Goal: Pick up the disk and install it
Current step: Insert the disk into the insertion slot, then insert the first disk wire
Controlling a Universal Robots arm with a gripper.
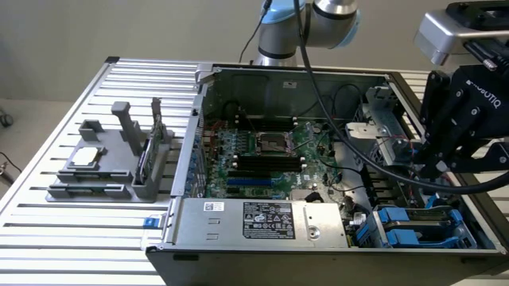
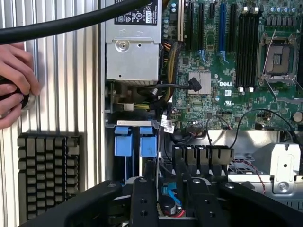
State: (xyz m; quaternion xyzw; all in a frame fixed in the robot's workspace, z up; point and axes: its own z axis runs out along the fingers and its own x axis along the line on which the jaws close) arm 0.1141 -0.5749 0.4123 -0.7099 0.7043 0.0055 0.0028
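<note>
Gripper at 3 o'clock over open grey metal computer case, black fingers partly spread, nothing clamped. Flat silver-grey disk with blue plastic rails apparently seated in drive bay at 5 o'clock, close below gripper, probably aligned to the bay.
</note>
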